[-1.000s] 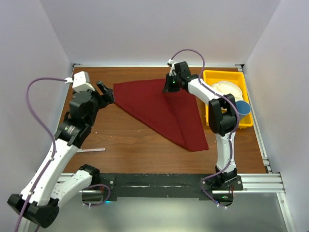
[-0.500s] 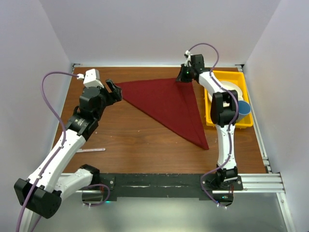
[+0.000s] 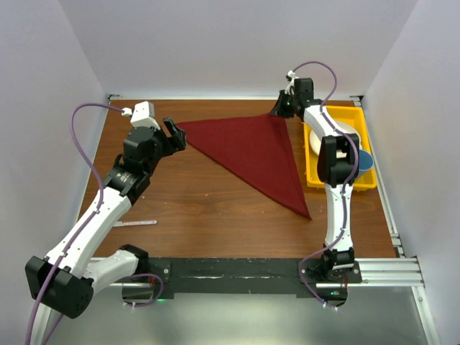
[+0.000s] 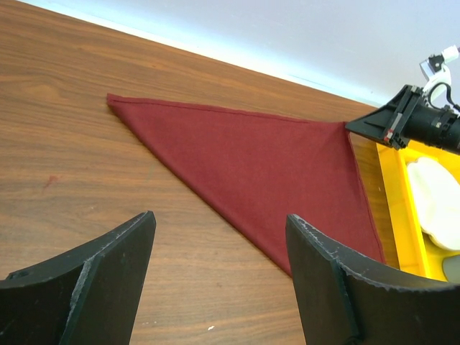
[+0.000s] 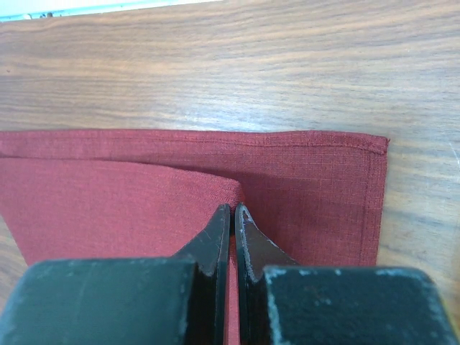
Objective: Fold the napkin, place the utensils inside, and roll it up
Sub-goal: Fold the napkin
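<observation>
The dark red napkin (image 3: 255,151) lies folded into a triangle on the wooden table, its points at the far left, the far right and the near right. It shows in the left wrist view (image 4: 259,162) and the right wrist view (image 5: 93,201) too. My right gripper (image 3: 282,111) is at the far right point, shut on the upper layer's corner just inside the lower layer's corner (image 5: 233,208). My left gripper (image 3: 172,133) is open and empty beside the far left point. One silvery utensil (image 3: 135,223) lies near the table's front left.
A yellow bin (image 3: 338,147) at the far right holds a white plate (image 3: 339,136) and a blue cup (image 3: 361,160). It also shows in the left wrist view (image 4: 402,208). White walls close in the table on three sides.
My right gripper has carried the napkin corner to the far right, laying the cloth into a flat triangle. My left arm has moved to the right, staying near the left point.
</observation>
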`<state>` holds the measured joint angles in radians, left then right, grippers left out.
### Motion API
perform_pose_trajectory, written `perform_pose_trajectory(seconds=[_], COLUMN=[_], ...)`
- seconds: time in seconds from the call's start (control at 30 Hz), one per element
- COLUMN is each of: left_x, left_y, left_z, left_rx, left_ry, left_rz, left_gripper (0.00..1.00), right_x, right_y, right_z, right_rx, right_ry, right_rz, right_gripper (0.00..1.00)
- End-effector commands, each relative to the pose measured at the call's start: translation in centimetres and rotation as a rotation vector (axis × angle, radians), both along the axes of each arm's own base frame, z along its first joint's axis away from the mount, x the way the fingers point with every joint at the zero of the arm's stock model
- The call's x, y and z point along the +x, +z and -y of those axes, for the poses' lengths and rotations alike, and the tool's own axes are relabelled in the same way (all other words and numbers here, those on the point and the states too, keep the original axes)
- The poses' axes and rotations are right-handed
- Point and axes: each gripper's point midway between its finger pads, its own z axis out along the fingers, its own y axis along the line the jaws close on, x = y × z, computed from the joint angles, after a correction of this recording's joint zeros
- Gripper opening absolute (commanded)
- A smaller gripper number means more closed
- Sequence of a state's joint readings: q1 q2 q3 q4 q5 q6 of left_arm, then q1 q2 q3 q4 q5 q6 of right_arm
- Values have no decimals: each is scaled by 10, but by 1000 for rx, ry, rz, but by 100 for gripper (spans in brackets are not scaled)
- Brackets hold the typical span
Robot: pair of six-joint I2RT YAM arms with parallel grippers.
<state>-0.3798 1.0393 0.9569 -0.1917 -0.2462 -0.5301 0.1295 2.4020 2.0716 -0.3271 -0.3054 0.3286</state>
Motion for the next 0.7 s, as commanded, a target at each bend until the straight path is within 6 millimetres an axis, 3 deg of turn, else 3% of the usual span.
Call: perform_pose_trajectory(seconds=[0.0,0.27,0.67], left_x=[5,7,8], left_y=[11,8,4], left_z=[5,9,12], left_rx=[-13,-20,-30], left_ry=[-22,-33,-46], left_rz=[43,37,25], left_gripper=[79,79,79], right_x=[21,20,17], right_y=[25,18,13], right_z=[11,35,49], right_rx=[24,-24,-48], right_ry=[-34,-120,-181], right_rz=[88,84,82], right_gripper=[0,0,0])
